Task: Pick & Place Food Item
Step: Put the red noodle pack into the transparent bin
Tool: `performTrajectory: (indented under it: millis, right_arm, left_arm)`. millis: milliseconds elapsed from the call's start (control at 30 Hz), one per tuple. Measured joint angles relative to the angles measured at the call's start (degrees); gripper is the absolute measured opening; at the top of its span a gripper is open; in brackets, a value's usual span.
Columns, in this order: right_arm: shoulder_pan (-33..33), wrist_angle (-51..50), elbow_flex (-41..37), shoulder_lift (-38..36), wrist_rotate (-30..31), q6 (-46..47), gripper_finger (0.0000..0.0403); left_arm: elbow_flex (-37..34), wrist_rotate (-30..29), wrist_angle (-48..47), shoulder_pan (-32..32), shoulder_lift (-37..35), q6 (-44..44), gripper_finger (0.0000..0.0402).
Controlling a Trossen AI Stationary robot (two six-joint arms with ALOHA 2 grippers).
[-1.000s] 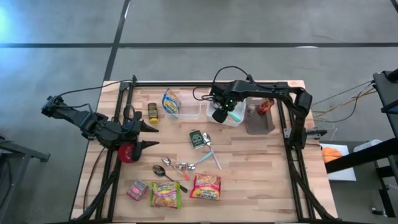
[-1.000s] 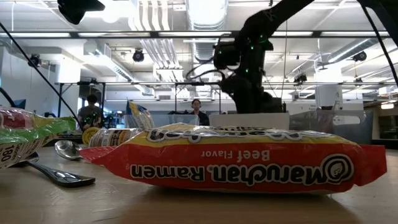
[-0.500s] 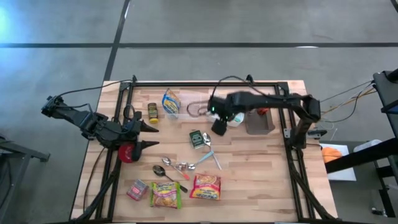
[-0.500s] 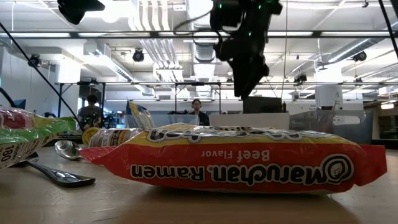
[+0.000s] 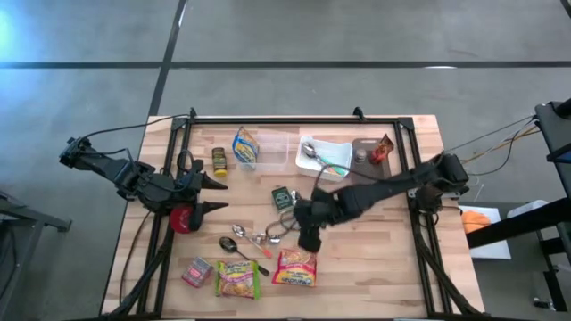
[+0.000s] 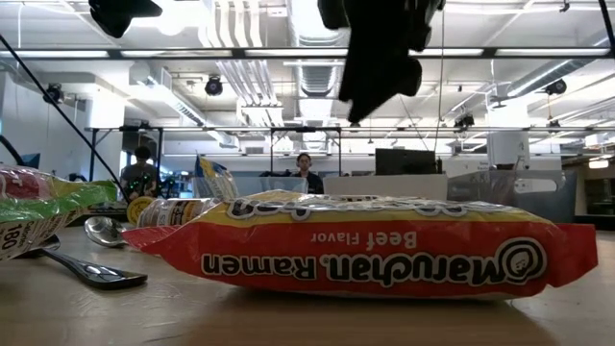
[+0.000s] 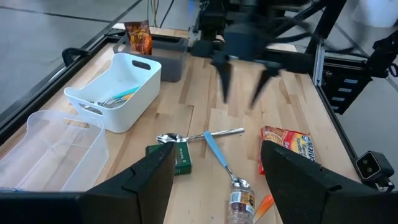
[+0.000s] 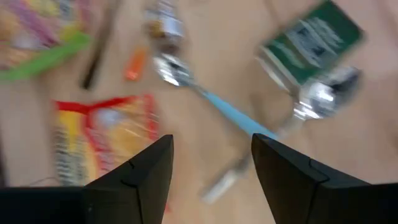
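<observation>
Over the table's centre, right gripper hangs above the clutter, fingers parted, nothing between them. It sits just above the far edge of the red ramen pack, with the blue-handled spoon and the green packet close by on the far-left side.

Risks, as I read it:
- Target unclear: ramen pack, green packet and the spoons are bunched together. A straight drop could land a finger on a spoon handle and skid it, or pinch cutlery with the food.
- Ramen pack lies flat and is wide, so a top-down pinch may only catch wrapper film and slip on lift.
- Right wrist view is smeared, so fine alignment there is unreliable.
- Second ramen pack, green-trimmed, lies just left of the red one; a shove could push one into the other.

Pose: right arm stretched from its base at the table's right edge, reaching left and near, wrist pointed down. Left gripper waits at the left edge beside a red object, fingers apart, empty. White bin sits far-centre.
</observation>
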Motion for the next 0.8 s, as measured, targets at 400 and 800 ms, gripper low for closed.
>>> performTrajectory:
  millis: [400, 800]
  right_arm:
    - [6.97, 12.77, -8.84, 0.04, 4.53, 4.18, 0.0215]
    - [9.17, 16.1, -18.39, 0.07, 7.98, 22.1, 0.0215]
  left_arm:
    - [0.0, 0.0, 0.0, 0.0, 0.02, 0.01, 0.0243]
    - [0.01, -0.01, 0.0, 0.01, 0.02, 0.01, 0.0243]
